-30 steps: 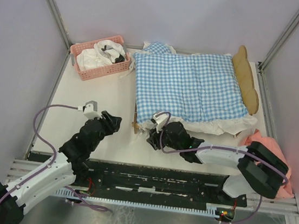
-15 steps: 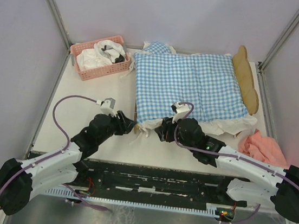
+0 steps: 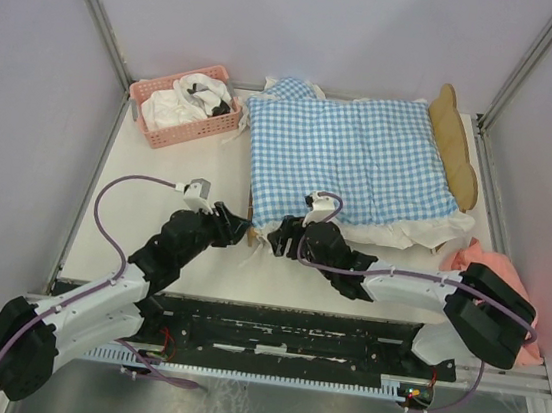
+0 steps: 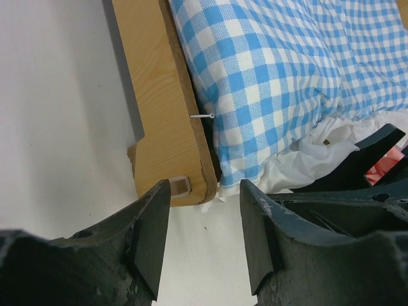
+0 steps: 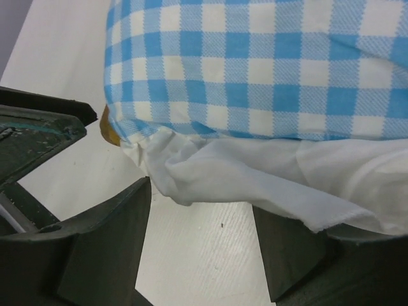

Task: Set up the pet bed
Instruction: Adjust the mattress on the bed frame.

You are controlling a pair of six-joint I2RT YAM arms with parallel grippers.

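Observation:
The pet bed's light-wood frame shows as a wavy headboard (image 3: 456, 148) at the right and a side rail (image 4: 159, 108) on the left. Blue-white gingham bedding (image 3: 348, 155) covers it, and its white ruffle (image 5: 255, 178) spills over the near edge. My left gripper (image 3: 238, 230) stands open just short of the bed's near-left corner, with only bare table between its fingers (image 4: 150, 236). My right gripper (image 3: 280, 235) is open beside it, right under the hanging ruffle, holding nothing. The bed's base is partly hidden under the bedding.
A pink basket (image 3: 180, 104) with white and dark cloth stands at the back left. A pink cloth (image 3: 490, 268) lies bunched at the right edge near the right arm's base. Metal posts and white walls close in the table.
Both grippers have closed in on the bed's near-left corner, the left one moving right. The right gripper's jaws have spread wider.

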